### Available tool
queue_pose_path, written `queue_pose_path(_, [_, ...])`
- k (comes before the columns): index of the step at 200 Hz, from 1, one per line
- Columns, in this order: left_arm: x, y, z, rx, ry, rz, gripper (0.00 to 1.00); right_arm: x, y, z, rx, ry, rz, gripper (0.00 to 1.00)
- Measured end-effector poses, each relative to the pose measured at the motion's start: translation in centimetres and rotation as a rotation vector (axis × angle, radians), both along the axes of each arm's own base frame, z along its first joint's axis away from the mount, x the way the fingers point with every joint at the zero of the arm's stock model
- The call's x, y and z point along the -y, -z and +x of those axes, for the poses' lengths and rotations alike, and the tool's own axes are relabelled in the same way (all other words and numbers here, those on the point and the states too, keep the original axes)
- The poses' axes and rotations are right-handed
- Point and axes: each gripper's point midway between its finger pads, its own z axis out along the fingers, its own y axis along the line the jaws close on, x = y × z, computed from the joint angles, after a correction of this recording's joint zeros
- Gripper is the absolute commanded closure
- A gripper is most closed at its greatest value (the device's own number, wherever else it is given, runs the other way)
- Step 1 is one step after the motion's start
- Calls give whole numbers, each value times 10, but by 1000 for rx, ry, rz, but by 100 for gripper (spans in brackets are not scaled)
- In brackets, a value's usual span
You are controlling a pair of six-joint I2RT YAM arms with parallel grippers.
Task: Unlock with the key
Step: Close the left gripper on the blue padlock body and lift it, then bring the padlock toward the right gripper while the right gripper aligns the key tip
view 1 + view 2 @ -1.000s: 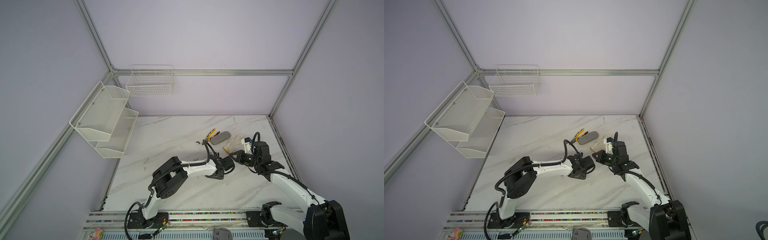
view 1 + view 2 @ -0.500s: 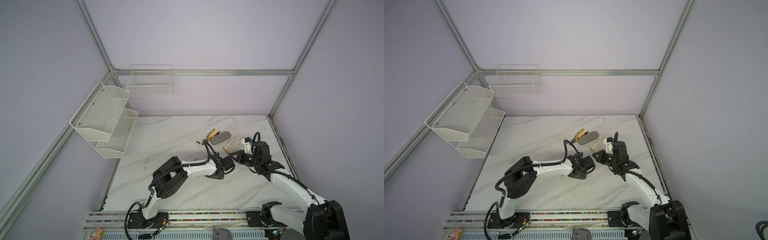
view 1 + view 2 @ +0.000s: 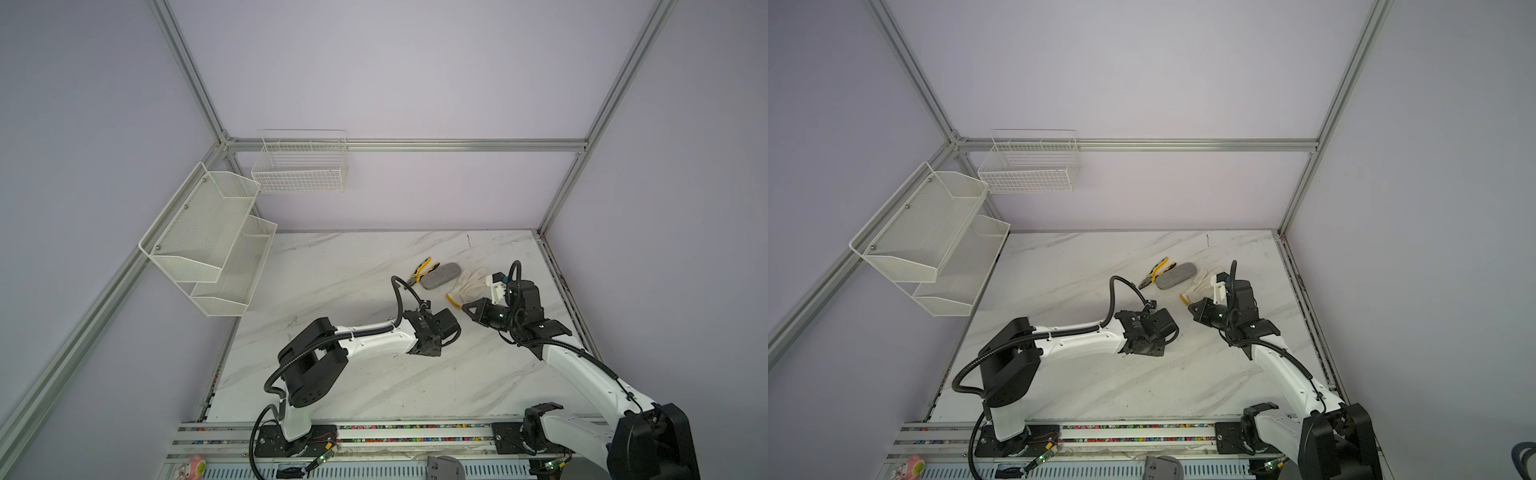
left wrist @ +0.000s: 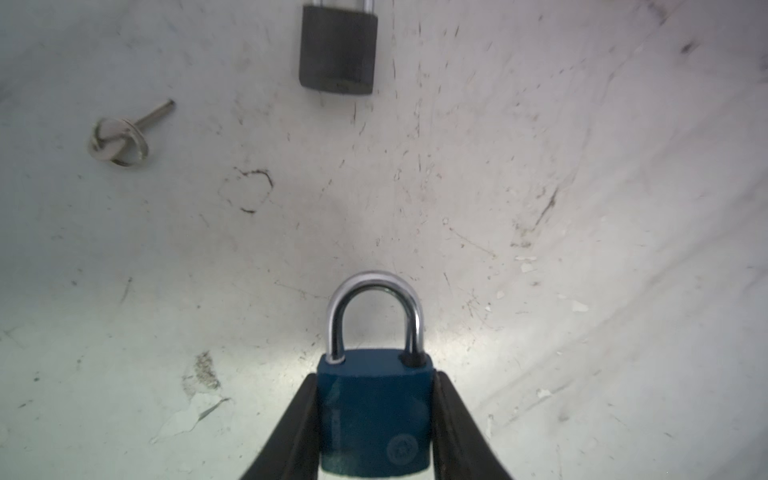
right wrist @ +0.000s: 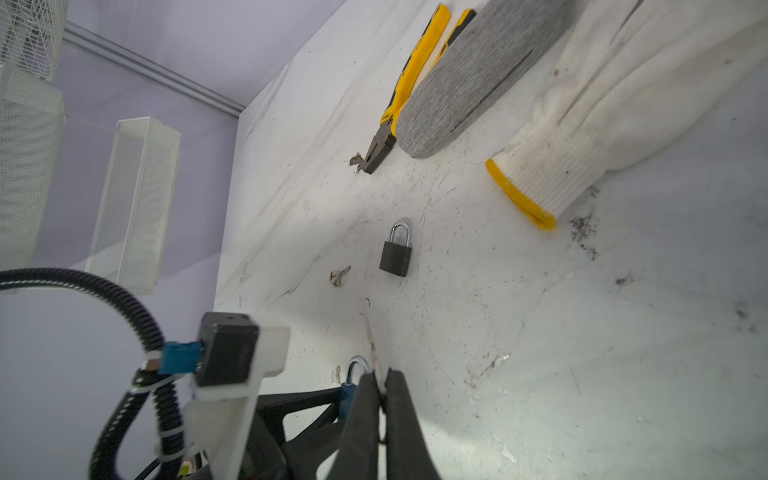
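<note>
Since the blue padlock with a chrome shackle (image 4: 374,415) was clamped in the left gripper (image 4: 376,378), whose two black fingers pressed on the narrow sides of its body, the lock was fixed for the key. Its shackle pointed away from the wrist and sat closed in the body. The keyhole face was turned toward the palm and could not be seen.

Another small silver key (image 4: 118,137) on its ring lay flat on the white marble table (image 4: 582,187), well apart from this lock and near a dark grey padlock (image 4: 337,48). The right gripper (image 5: 380,374) hung near the blue padlock with its jaws closed on a thin key. Farther off lay yellow-handled pliers (image 5: 415,79) just beside a grey oval felt case (image 5: 478,83), and a white knitted glove (image 5: 582,124) with a yellow cuff.

To do this step well, I judged, the left grip needed to be firm and the body turned until the keyhole faced the right arm. The key was thin and already in the right gripper, so it would best be kept there, leaving the blade free to be lined up with the slot before any push.
</note>
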Motion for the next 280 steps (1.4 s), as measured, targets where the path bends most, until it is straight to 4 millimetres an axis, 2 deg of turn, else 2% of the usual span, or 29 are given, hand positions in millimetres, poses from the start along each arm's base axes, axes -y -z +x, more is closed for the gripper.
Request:
queue_pose_path(34, [-26, -37, 8, 76, -61, -98, 100, 5, -12, 5, 33, 21, -35, 100])
queue_pose_path(62, [-54, -52, 17, 125, -155, -133, 100, 1, -10, 4, 36, 17, -56, 100])
queue_pose_path(89, [-76, -59, 28, 150, -238, -147, 100, -28, -2, -9, 22, -47, -78, 100])
queue_pose_path(123, [-92, -68, 40, 165, -324, -185, 100, -71, 11, -34, 7, -128, -38, 100])
queue_pose_path(160, [-95, -79, 47, 191, -376, -236, 100, -110, 27, -61, -22, -182, 17, 100])
queue_pose_path(194, [-98, -86, 51, 209, -435, -279, 100, -141, 32, -82, -26, -208, 92, 100])
queue_pose_path(229, [-103, -109, 53, 254, -487, -349, 100, -177, 37, -101, -25, -217, 159, 100])
queue_pose_path(248, [-106, -114, 53, 268, -498, -359, 100, -184, 33, -102, -7, -195, 197, 100])
queue_pose_path(280, [-107, -115, 54, 274, -510, -363, 100, -187, 16, -91, 57, -135, 262, 100])
